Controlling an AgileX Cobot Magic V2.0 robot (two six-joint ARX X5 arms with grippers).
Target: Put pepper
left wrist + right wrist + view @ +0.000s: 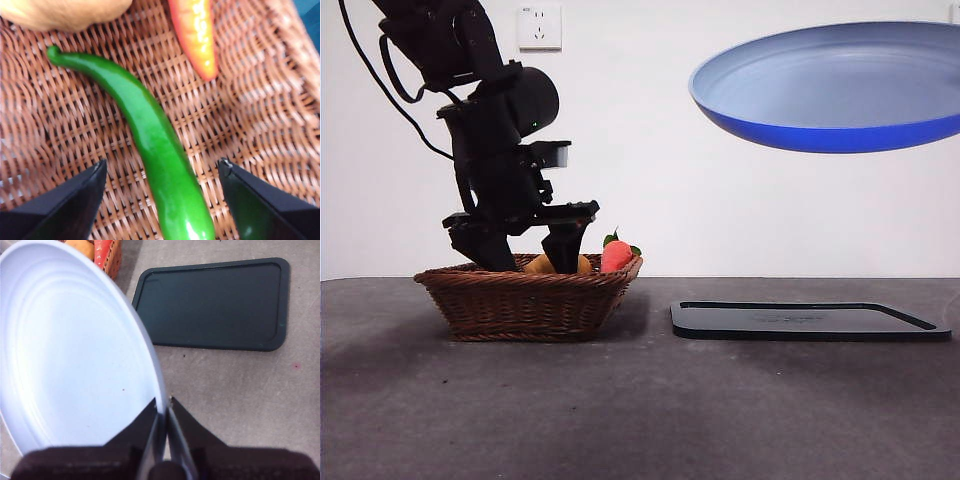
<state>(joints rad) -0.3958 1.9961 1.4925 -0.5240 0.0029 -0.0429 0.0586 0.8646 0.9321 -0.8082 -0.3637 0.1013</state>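
The long glossy green pepper [155,145] lies on the bottom of the wicker basket [525,300]. My left gripper [162,185] is open, lowered into the basket, with one jaw on each side of the pepper and not touching it. In the front view the left gripper [525,245] reaches down into the basket and the pepper is hidden by the rim. My right gripper [163,415] is shut on the rim of a blue plate [75,355], held in the air at the upper right of the front view [835,85].
The basket also holds a red-orange item [197,35] with green leaves [617,255] and a yellow-orange fruit [65,12]. A dark flat tray [810,320] lies on the table right of the basket, below the plate; it also shows in the right wrist view [215,305].
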